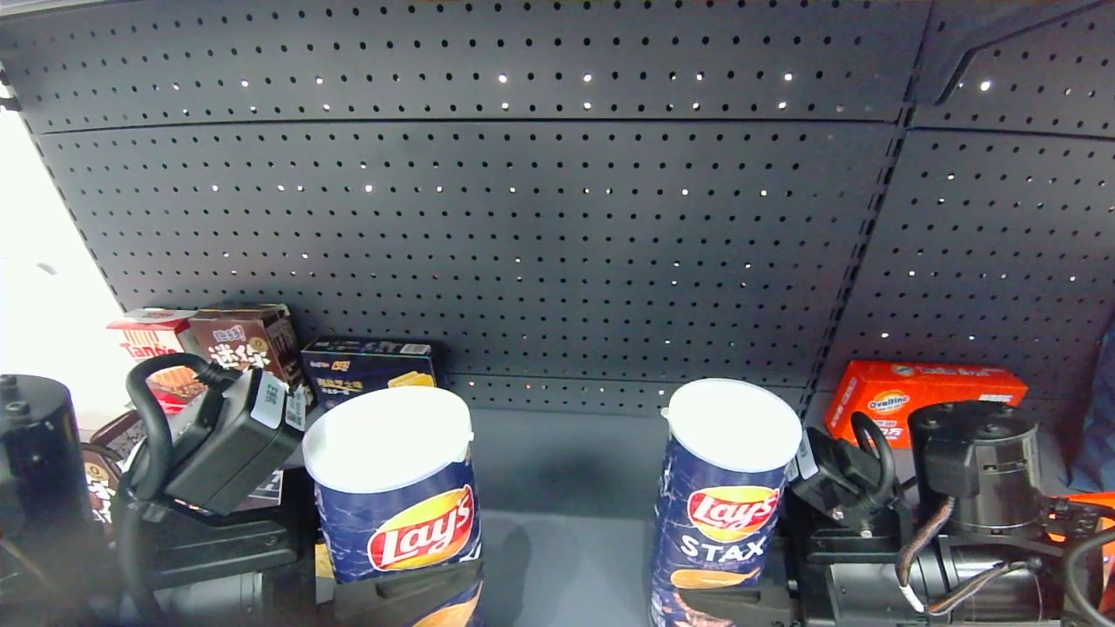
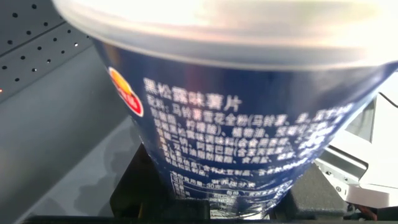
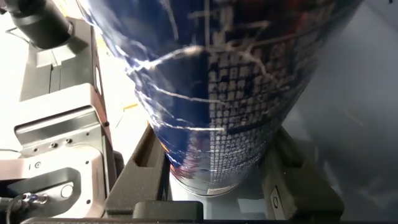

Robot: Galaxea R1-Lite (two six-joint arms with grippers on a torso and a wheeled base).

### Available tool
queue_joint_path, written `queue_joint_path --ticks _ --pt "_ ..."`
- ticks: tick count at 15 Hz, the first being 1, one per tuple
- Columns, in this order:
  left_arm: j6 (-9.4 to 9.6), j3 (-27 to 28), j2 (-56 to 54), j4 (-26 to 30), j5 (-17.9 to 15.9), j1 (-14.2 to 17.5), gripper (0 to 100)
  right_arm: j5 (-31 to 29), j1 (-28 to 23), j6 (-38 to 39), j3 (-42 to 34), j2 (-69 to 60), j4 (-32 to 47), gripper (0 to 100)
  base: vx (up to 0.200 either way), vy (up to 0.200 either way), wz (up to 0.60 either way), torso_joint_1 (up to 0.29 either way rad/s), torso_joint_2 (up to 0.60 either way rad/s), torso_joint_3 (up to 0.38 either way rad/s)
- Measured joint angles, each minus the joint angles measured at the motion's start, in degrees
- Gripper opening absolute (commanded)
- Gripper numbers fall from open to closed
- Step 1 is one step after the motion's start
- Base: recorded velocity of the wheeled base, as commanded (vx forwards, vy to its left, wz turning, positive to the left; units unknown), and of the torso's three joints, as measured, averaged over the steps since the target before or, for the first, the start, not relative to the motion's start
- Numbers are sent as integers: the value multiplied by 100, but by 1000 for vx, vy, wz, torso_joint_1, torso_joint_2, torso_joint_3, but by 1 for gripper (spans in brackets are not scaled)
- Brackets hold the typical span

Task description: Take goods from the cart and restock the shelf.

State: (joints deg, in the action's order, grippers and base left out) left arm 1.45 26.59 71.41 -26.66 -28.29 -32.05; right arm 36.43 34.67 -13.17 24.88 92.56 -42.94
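- Left gripper (image 1: 408, 594) sits low on the left, jaws clamped on left chip can (image 1: 392, 488), which tilts slightly.
- Right gripper (image 1: 719, 610) sits low on the right, jaws clamped on right chip can (image 1: 727, 496), upright.
- Both cans are over the shelf (image 1: 566, 461) deck, well apart.

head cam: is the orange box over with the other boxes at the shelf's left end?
No, the orange box sits at the right end of the shelf, well apart from the other boxes at its left end.

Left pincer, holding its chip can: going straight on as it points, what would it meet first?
Probably the right chip can, held in the other gripper, off to the right; the gap between them is hard to judge.
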Motion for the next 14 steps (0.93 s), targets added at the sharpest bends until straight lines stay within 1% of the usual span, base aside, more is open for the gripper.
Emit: queue_joint_path --ticks 8,9,14 --pt "-4 -24 0 9 0 7 0 -2 9 -10 78 245 -11 0 0 0 0 0 0 0" --pt "-4 -35 0 4 0 7 0 -13 9 -21 113 294 -15 100 0 0 0 0 0 0" --pt "-4 -145 -6 9 -2 5 0 -304 90 -27 91 394 -83 100 0 0 0 0 0 0"
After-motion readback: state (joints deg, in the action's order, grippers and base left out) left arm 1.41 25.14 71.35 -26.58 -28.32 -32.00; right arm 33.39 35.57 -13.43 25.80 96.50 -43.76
